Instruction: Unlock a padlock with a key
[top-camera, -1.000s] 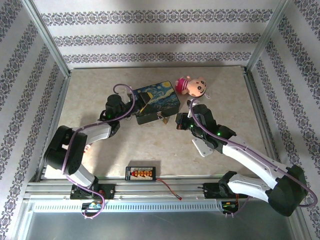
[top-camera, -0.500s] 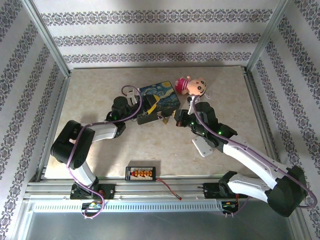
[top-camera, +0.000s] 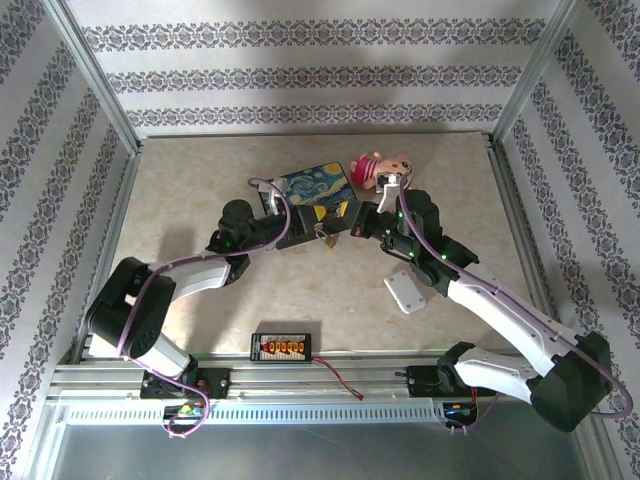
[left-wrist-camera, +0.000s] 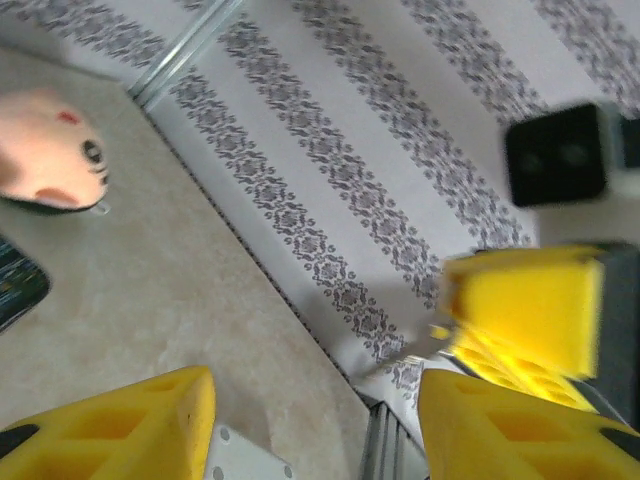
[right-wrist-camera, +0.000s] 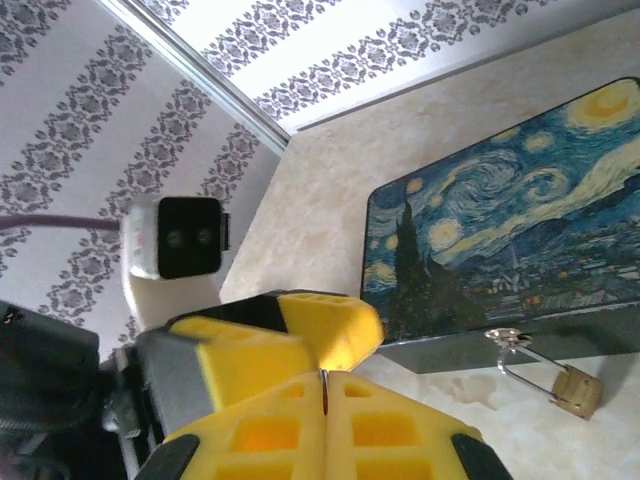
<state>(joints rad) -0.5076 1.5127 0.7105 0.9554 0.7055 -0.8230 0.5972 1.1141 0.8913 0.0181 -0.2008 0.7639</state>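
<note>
You're looking at a left arm (top-camera: 190, 272) and right arm (top-camera: 500, 305) built of white links between bulky black joints, each trailed by a purple cable (top-camera: 268, 192). Their fingers (right-wrist-camera: 400, 430) are yellow blocks moulded with open pockets; small green dots (top-camera: 235, 239) by the wrists look like indicator lights.

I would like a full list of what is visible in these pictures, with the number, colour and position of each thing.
tin box: one, dark blue with a starry-night picture, middle of the table.
padlock: one, brass with a silvery shackle, at the latch on the box's front.
key: one, thin grey sliver, pinched in the right gripper.
plush doll: one, pink, right of the box.
white block: one, white, beside the right forearm.
connector board: one, black with red sockets, near edge.
wire: one, red-black, on the near rail.
table: one, beige.
left gripper: yellow fingers, open, at the box's front.
right gripper: yellow fingers, shut on the key, near the padlock.
</note>
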